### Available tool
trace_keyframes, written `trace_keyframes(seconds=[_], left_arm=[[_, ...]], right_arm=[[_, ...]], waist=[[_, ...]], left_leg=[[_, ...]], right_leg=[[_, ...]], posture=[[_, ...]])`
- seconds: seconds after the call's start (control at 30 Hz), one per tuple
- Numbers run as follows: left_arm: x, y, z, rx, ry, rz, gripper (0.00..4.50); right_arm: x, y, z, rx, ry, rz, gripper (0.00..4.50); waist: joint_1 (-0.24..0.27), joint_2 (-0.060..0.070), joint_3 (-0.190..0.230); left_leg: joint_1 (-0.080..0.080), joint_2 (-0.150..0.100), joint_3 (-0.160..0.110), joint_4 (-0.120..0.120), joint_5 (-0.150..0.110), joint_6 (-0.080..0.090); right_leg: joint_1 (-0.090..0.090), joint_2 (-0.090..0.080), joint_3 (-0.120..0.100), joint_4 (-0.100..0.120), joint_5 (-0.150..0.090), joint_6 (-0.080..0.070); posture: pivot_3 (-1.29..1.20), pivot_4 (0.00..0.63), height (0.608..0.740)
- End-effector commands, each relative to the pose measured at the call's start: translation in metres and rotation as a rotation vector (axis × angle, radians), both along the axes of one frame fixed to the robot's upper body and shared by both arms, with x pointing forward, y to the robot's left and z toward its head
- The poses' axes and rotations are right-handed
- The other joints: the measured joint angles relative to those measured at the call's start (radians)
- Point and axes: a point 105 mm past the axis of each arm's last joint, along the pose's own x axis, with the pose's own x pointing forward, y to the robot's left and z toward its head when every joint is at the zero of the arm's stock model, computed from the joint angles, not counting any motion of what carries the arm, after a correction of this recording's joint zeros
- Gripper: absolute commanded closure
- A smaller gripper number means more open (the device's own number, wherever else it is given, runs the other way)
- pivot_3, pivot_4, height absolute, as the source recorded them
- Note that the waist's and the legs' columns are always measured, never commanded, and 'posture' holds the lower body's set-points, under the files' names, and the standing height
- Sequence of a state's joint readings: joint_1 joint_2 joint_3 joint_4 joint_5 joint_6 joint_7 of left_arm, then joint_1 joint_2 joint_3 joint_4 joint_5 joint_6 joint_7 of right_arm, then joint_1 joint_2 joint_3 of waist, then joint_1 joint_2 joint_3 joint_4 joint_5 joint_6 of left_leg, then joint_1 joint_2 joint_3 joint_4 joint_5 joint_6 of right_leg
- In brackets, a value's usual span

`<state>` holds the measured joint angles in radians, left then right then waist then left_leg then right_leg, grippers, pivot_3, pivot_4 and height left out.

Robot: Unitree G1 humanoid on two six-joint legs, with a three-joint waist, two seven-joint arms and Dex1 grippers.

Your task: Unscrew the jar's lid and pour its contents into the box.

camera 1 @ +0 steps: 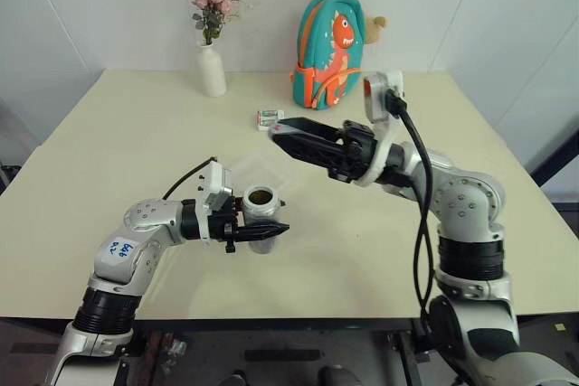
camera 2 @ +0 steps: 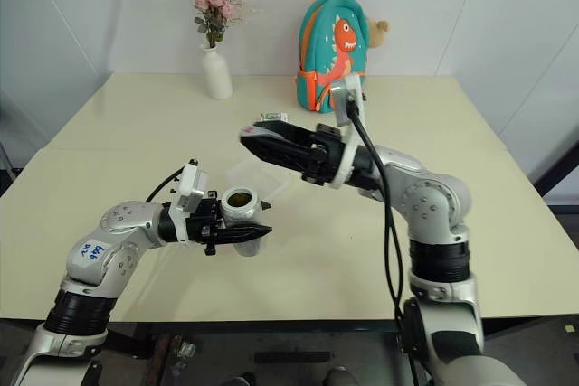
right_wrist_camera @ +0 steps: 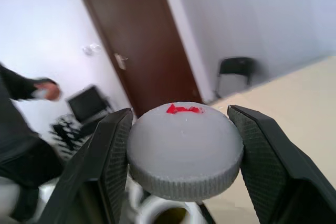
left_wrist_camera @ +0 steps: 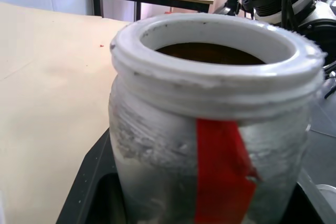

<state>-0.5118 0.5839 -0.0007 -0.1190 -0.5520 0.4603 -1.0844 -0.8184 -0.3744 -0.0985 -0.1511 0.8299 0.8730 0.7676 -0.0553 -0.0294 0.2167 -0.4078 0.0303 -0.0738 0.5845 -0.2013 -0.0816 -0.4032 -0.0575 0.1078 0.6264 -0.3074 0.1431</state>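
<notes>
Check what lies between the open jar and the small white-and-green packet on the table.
The clear box lies there, just behind the jar and short of the packet, as the left eye view shows.

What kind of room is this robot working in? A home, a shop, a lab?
Most likely an office or lab test room dressed up with home props. A plain table stands against bare white walls; a flower vase and dinosaur backpack sit on it, and the right wrist view shows a brown door and office chair.
</notes>
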Motion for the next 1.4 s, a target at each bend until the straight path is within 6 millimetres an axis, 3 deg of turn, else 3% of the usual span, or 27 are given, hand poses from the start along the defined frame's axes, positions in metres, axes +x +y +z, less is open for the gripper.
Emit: trace_keyframes(seconds=[0.03, 0.13, 0.2, 0.43, 0.57, 0.6, 0.77, 0.9, 1.03, 1.1, 1.23, 1.4], left_arm=[[-0.004, 0.006, 0.013, -0.012, -0.064, 0.012, 2.50], [0.001, 0.018, 0.015, -0.020, -0.077, 0.064, 2.50], [0.005, 0.022, 0.015, -0.015, -0.092, 0.087, 2.50], [0.010, 0.018, 0.022, -0.037, -0.100, 0.076, 2.50], [0.010, 0.015, 0.026, -0.067, -0.091, 0.078, 2.50], [0.010, 0.015, 0.027, -0.072, -0.091, 0.080, 2.50], [0.018, 0.020, 0.038, -0.109, -0.114, 0.142, 2.50], [0.036, 0.035, 0.044, -0.104, -0.120, 0.261, 2.50], [0.056, 0.051, 0.057, -0.090, -0.117, 0.375, 2.50], [0.065, 0.058, 0.063, -0.083, -0.139, 0.417, 2.50], [0.103, 0.080, 0.063, 0.065, -0.216, 0.600, 2.50], [0.128, 0.082, 0.062, 0.164, -0.254, 0.671, 2.50]], right_arm=[[0.015, -0.021, -0.005, -0.033, -0.144, -0.193, 1.92], [0.048, -0.066, -0.042, -0.099, -0.215, -0.496, 1.92], [0.057, -0.076, -0.065, -0.148, -0.214, -0.559, 1.92], [0.077, -0.097, -0.134, -0.263, -0.096, -0.647, 1.92], [0.081, -0.100, -0.146, -0.267, -0.065, -0.660, 1.92], [0.082, -0.101, -0.148, -0.261, -0.047, -0.659, 1.58], [0.087, -0.109, -0.131, -0.172, -0.010, -0.677, 0.01], [0.077, -0.102, -0.094, -0.157, -0.110, -0.602, 0.01], [0.051, -0.071, -0.059, -0.197, -0.216, -0.409, 0.01], [0.043, -0.060, -0.053, -0.248, -0.251, -0.352, 0.01], [0.040, -0.047, -0.039, -0.345, -0.285, -0.299, 0.01], [0.021, -0.035, -0.034, -0.405, -0.331, -0.170, 0.01]], waist=[[-0.002, 0.000, 0.000], [-0.002, -0.001, 0.000], [-0.001, -0.001, 0.000], [-0.007, 0.000, 0.000], [-0.007, 0.000, 0.000], [-0.007, 0.000, 0.000], [-0.006, 0.000, 0.000], [-0.005, 0.000, 0.000], [-0.006, 0.000, 0.000], [-0.006, 0.000, 0.000], [-0.002, 0.000, 0.000], [0.002, 0.000, 0.000]], left_leg=[[-0.001, 0.000, 0.000, 0.000, 0.000, 0.000], [-0.001, 0.000, 0.001, 0.000, 0.000, 0.000], [-0.002, 0.000, 0.002, 0.000, 0.000, 0.000], [-0.001, 0.000, 0.005, 0.001, 0.000, 0.000], [-0.001, 0.000, 0.005, 0.001, 0.000, 0.000], [-0.001, 0.000, 0.005, 0.001, 0.000, 0.000], [-0.001, 0.000, 0.005, 0.003, 0.000, 0.000], [-0.001, 0.000, 0.005, 0.005, 0.000, 0.000], [-0.001, 0.000, 0.004, 0.006, 0.000, 0.000], [-0.001, 0.000, 0.004, 0.006, 0.000, 0.000], [-0.001, 0.000, 0.004, 0.007, 0.000, 0.000], [-0.003, -0.001, 0.004, 0.006, 0.000, 0.000]], right_leg=[[-0.001, 0.000, 0.000, 0.000, 0.000, 0.000], [-0.003, 0.000, 0.001, 0.001, 0.000, 0.000], [-0.003, 0.000, 0.002, 0.001, 0.000, 0.000], [-0.004, 0.000, 0.005, 0.003, 0.001, 0.001], [-0.004, 0.000, 0.005, 0.003, 0.001, 0.002], [-0.004, 0.000, 0.005, 0.003, 0.001, 0.002], [-0.004, 0.000, 0.005, 0.004, 0.001, 0.002], [-0.004, 0.000, 0.005, 0.006, 0.001, 0.002], [-0.004, 0.001, 0.005, 0.008, 0.001, 0.002], [-0.004, 0.001, 0.005, 0.008, 0.001, 0.002], [-0.004, 0.001, 0.005, 0.008, 0.001, 0.002], [-0.005, 0.001, 0.004, 0.006, 0.001, 0.003]], posture=[[0.00, 0.150, 0.740], [0.00, 0.150, 0.740], [0.00, 0.150, 0.740], [0.00, 0.150, 0.740], [0.00, 0.150, 0.740], [0.00, 0.150, 0.740], [0.00, 0.150, 0.740], [0.00, 0.150, 0.740], [0.00, 0.150, 0.740], [0.00, 0.150, 0.740], [0.00, 0.150, 0.740], [0.00, 0.150, 0.740]])
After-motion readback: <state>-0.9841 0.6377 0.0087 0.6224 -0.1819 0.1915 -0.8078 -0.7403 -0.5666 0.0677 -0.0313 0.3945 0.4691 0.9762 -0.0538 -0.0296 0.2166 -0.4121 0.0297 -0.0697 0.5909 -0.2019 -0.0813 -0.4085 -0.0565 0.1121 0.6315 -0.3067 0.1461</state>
